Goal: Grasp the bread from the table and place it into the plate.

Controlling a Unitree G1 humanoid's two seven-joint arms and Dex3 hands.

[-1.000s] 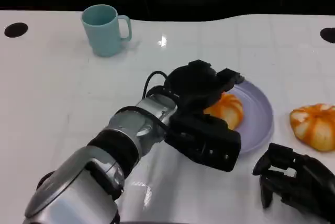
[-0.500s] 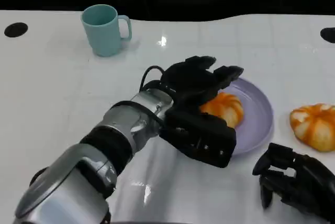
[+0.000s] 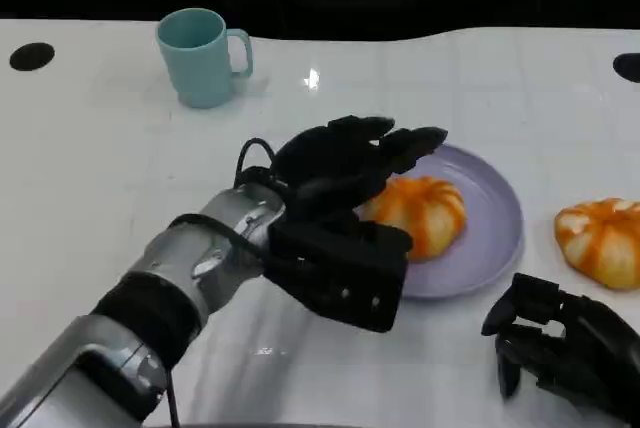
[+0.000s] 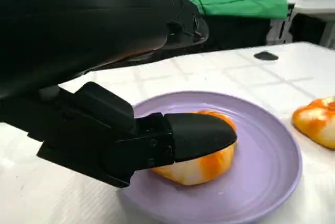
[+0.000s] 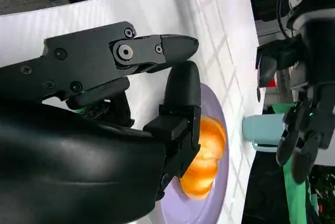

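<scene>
**Bread Sat on the Plate, Hand Let Go**

The robot's black left hand [image 3: 335, 173] hung over the near edge of the round purple plate [image 3: 495, 248]. Its fingers [image 3: 400, 143] were spread apart and held nothing. In the left wrist view, one black finger [image 4: 199, 135] reached across in front of the bread, very close to it. I could not tell if it touched. The open fingers made it look like the hand had finished with the bread and had no need to squeeze it.

The orange and white striped bread roll [image 3: 420, 213] lay inside the plate, on the side nearest the left hand. It sat flat on the plate's floor and not on the rim. That was a good spot, because it could not roll off onto the white table [image 3: 100, 178]. To me the job looked done for this roll.

The black right hand [image 3: 565, 348] rested low on the table by the near edge, with its fingers curled in and nothing in them. It looked like it was waiting out of the way.

A second orange and white bread roll [image 3: 600, 238] lay on the table just beside the plate, on the far side from the left hand. It was not touching the plate.

A light blue mug with a handle [image 3: 200, 56] stood upright near the far edge of the table, well apart from everything else.
</scene>
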